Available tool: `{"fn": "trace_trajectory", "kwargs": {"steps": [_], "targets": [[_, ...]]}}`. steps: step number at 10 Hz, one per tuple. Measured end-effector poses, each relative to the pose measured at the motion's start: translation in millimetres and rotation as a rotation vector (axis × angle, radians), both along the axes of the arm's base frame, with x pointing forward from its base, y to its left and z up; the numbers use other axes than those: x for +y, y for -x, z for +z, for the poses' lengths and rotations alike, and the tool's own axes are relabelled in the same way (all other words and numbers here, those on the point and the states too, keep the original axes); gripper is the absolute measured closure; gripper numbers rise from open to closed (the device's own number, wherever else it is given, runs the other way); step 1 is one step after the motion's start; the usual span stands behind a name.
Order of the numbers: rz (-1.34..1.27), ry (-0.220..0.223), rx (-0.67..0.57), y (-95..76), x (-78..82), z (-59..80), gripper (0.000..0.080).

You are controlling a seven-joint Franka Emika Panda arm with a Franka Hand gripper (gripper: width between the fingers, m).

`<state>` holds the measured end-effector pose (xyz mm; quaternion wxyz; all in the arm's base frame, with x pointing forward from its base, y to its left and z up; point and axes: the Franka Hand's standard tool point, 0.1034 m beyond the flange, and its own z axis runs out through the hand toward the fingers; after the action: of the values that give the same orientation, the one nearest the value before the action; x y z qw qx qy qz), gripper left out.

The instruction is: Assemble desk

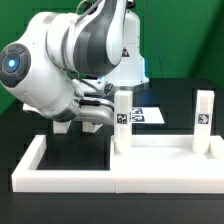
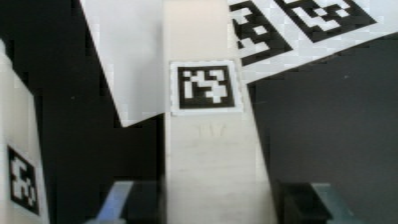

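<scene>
The white tabletop [image 1: 165, 152] lies flat against the border wall. Two white legs stand upright on it. One leg [image 1: 122, 120] is near the middle of the exterior view, and the other leg [image 1: 203, 112] is at that view's right. My gripper [image 1: 108, 113] reaches in from the exterior view's left and is to the left of the first leg. In the wrist view another white part, with its square tag [image 2: 205, 85], fills the space between my two fingers [image 2: 125, 200], and their dark pads lie against its sides. My gripper [image 2: 214, 205] is shut on this part.
The long low white U-shaped border wall [image 1: 60, 172] runs along the front. The marker board [image 1: 146, 115] lies behind the legs and shows in the wrist view [image 2: 134, 70]. Another white tagged part [image 2: 18, 170] is at the edge of the wrist view.
</scene>
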<state>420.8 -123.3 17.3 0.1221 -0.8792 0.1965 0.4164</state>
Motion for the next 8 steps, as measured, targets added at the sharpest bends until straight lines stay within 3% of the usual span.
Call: {"fn": "trace_trajectory", "kwargs": {"steps": [1,2,4,6,7,8], "targets": [[-0.004,-0.023,0.025,-1.2,-0.8,14.9,0.0514],[-0.013,-0.043,0.039,-6.4,-4.1,40.2,0.0512],[-0.008,-0.043,-0.013,-17.9,-4.2,80.5,0.0512],[-0.004,-0.007,-0.030,-19.0,24.1,122.1,0.0512],[-0.023,0.062,-0.080,-28.0,48.9,138.1,0.0512],[-0.021,0.102,-0.118,-35.9,74.9,150.8,0.0512]]}}
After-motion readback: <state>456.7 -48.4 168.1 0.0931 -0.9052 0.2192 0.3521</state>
